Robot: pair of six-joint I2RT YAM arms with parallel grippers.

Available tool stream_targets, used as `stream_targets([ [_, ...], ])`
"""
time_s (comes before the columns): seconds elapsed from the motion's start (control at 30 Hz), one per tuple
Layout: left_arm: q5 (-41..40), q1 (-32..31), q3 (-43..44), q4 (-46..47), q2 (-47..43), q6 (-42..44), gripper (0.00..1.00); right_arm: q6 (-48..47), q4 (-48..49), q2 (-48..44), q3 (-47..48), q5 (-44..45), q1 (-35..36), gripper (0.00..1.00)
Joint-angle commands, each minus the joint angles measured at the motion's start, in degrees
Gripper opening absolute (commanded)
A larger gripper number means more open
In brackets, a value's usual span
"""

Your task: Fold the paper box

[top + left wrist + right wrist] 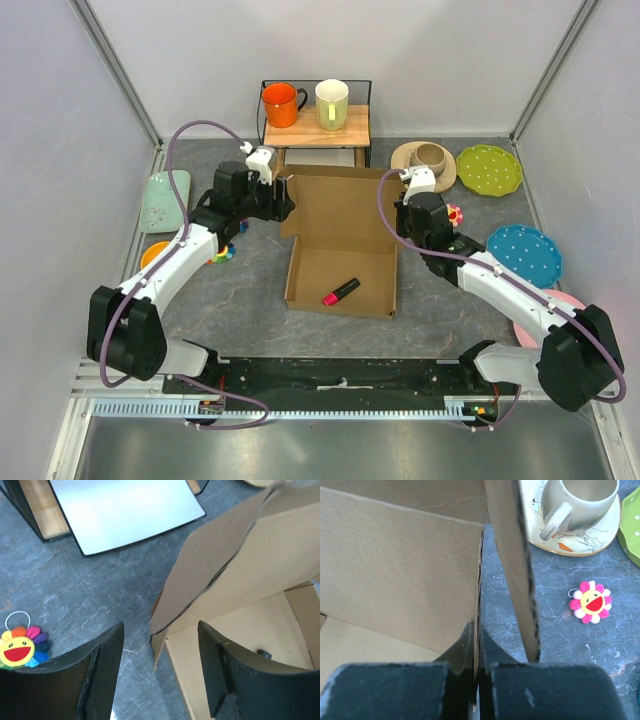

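The paper box (340, 240) is brown corrugated cardboard in the middle of the table, its lid (335, 205) standing open at the back. A pink marker (341, 291) lies inside it. My left gripper (284, 196) is at the box's back left corner. In the left wrist view it (160, 652) is open, with the side flap's corner (159, 642) between its fingers (107, 672) and touching neither. My right gripper (399, 228) is at the raised lid's right edge. In the right wrist view it (477, 642) is shut on that thin edge (479, 580), with another flap (512, 555) edge-on just right of it.
A wooden rack (316, 128) at the back holds an orange mug (281, 104) and a cream mug (332, 103). A beige cup on a plate (426, 160), a green plate (489, 169) and a blue plate (525, 254) lie right. A mint tray (164, 199) and a flower toy (20, 646) lie left.
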Motion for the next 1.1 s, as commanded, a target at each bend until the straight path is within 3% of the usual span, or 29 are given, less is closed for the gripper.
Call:
stream_targets([
  [0.0, 3.9, 0.1, 4.9, 2.6, 1.1, -0.1, 0.65, -3.3, 0.3, -1.8, -0.8, 2.7, 0.9, 0.0],
  [0.2, 8.4, -0.1, 6.1, 1.7, 1.4, 0.9, 0.4, -3.5, 0.3, -1.8, -0.9, 3.5, 1.2, 0.0],
  [0.47, 6.9, -3.4, -0.6, 5.1, -2.4, 2.1, 0.12, -0.2, -1.3, 0.0, 1.7, 3.5, 1.4, 0.0],
  [0.7, 1.0, -9.8, -10.4, 17.9, -7.9, 3.1, 0.04, 2.7, 1.7, -0.1, -0.2, 4.1, 2.0, 0.0],
  [0.9, -8.1, -14.0, -18.9, 32.6, -12.0, 2.4, 0.02, 3.0, 10.3, -0.7, -3.3, 3.7, 2.0, 0.0],
  [1.07, -17.6, -16.0, -22.2, 38.8, -12.7, 1.9, 0.02, 6.7, 8.1, 2.6, -0.8, 2.4, 2.1, 0.0],
])
